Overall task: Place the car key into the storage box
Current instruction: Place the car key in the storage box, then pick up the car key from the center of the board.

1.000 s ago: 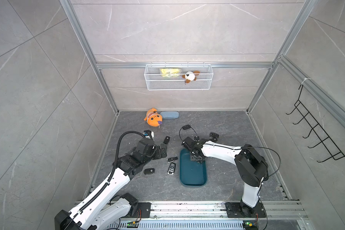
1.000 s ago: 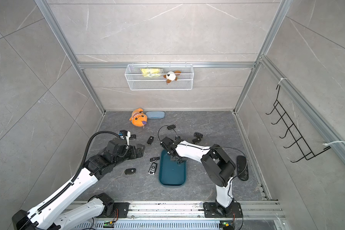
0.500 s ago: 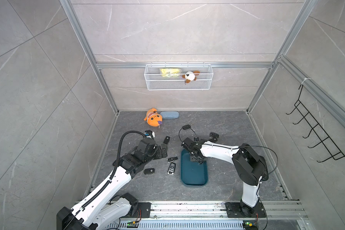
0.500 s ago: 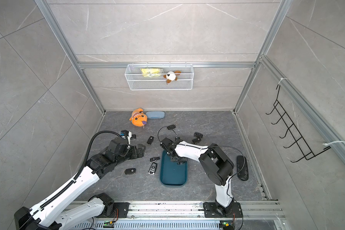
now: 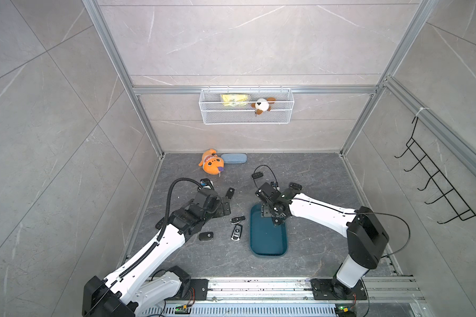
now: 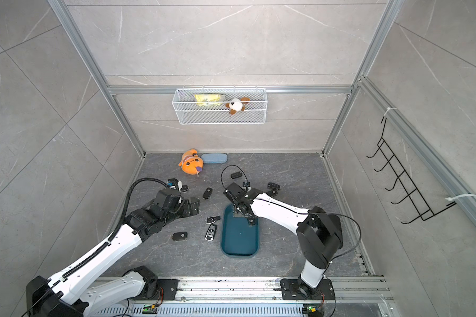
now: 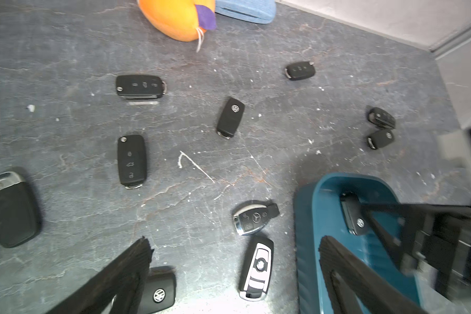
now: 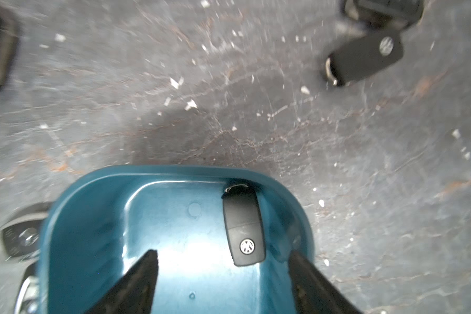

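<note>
1. The car key (image 8: pixel 244 228), a black VW flip fob, is lying flat inside the storage box (image 8: pixel 174 217). It's tucked near a corner at the end away from the robot bases.
2. The right gripper (image 8: pixel 222 257) hangs over that same end. Its fingers (image 8: pixel 136 285) are spread wide, neither one touches the key, and it's holding nothing.
3. The left gripper (image 7: pixel 234 242) hovers over the bench (image 7: pixel 65 40) beside the box, fingers fully apart and empty too.
4. A Mercedes fob (image 7: pixel 252 217) and a BMW fob (image 7: pixel 257 267) lie loose just beside the box, with more black fobs scattered further out.
5. An orange plush toy (image 5: pixel 211 164) and a pale blue case (image 5: pixel 233 158) sit by the back wall.
</note>
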